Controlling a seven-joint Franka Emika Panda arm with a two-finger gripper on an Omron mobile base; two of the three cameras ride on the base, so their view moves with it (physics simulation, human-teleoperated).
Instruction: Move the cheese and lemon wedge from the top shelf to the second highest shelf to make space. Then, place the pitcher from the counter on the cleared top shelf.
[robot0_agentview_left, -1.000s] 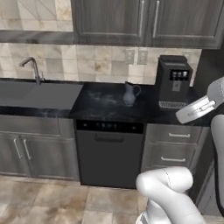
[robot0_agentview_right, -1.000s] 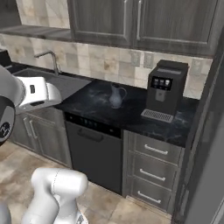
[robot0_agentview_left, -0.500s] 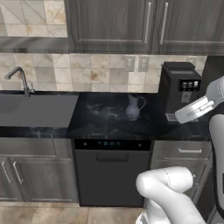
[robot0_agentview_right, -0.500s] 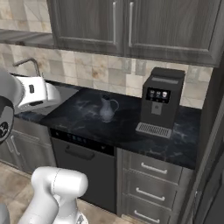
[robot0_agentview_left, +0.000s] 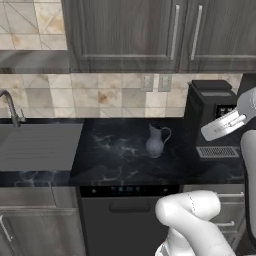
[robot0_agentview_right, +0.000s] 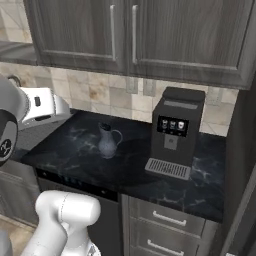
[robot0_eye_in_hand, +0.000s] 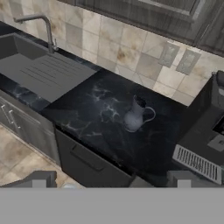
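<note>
The pitcher (robot0_agentview_left: 156, 141) is a glossy dark blue-grey jug standing upright on the black marble counter (robot0_agentview_left: 115, 155), left of the coffee machine. It also appears mid-counter in the right base view (robot0_agentview_right: 107, 141) and in the hand view (robot0_eye_in_hand: 134, 115). My gripper (robot0_eye_in_hand: 111, 181) is open, its two fingertips (robot0_eye_in_hand: 39, 179) far apart at the bottom of the hand view, held well back from and above the pitcher with nothing between them. The cheese, the lemon wedge, the top shelf and the second highest shelf are out of view.
A boxy black coffee machine (robot0_agentview_left: 210, 107) stands right of the pitcher, against the tiled wall. A sink (robot0_agentview_left: 35, 145) with a faucet (robot0_agentview_left: 10, 107) lies to the left. Dark upper cabinets (robot0_agentview_left: 150, 35) hang overhead. A dishwasher front (robot0_agentview_left: 125, 220) and grey drawers (robot0_agentview_right: 165, 225) sit below the counter.
The whole picture has shifted and grown: the base has driven closer to the counter, bringing the pitcher and coffee machine nearer. The pitcher has not moved, and the gripper stays open.
</note>
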